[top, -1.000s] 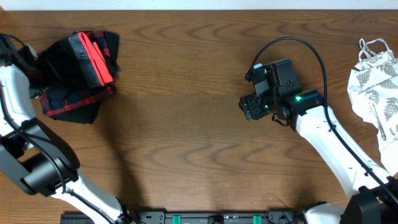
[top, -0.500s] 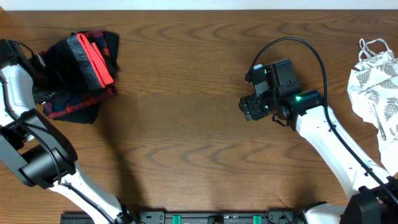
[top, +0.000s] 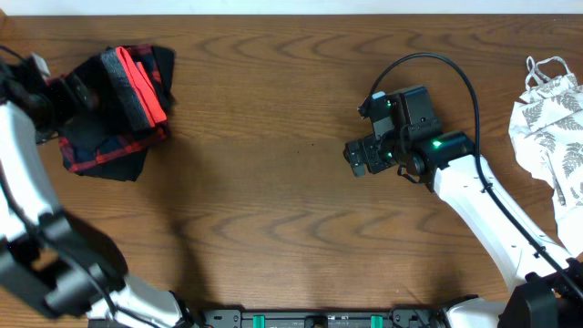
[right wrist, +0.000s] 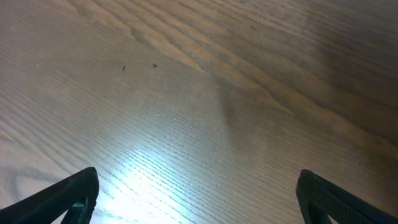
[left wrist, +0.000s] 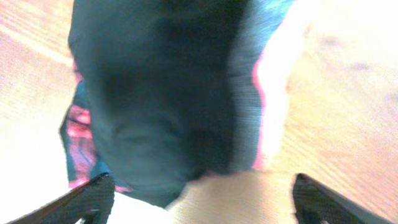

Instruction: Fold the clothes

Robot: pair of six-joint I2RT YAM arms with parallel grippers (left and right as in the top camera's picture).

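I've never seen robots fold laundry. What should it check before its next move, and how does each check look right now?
1. Left claw open and empty: ok, fingers wide apart, nothing between them.
2. Right claw open and empty: ok, above bare table.
3. Black leggings resting on the plaid piece: ok.
4. Left claw clear of that pile: ok, raised well above it.
5. White leaf-print top folded: not ok, crumpled at the table's right edge.

No writing, label, brand, number or sign is legible anywhere, neither on the folded clothes, the leaf-print top nor the wooden counter.
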